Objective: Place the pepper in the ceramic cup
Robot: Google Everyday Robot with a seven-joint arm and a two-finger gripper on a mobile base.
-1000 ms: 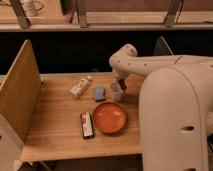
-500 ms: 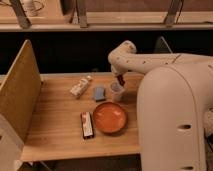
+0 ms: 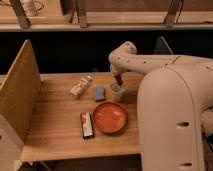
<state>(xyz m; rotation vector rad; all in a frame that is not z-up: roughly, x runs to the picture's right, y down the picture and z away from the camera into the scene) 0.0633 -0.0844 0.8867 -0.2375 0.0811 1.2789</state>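
A: Pepper (image 3: 118, 81) — dark red, hanging directly above the ceramic cup (image 3: 117, 92), low end at the rim. Not released yet, I judge.

B: Tool (image 3: 118, 79)?

A: Over the cup, apparently closed on the pepper. Remaining: lower, let go.

B: Containers?

A: Cup interior hidden; orange-red bowl (image 3: 109, 117) on the tabletop (image 3: 55, 125) looks empty.

The gripper (image 3: 118, 80), pale cream like its arm, hangs at the whitish ceramic cup (image 3: 117, 92), holding a dark red pepper (image 3: 119, 81). At seven o'clock from the cup sits an orange-red bowl (image 3: 109, 117); a blue block (image 3: 99, 93) lies at nine.
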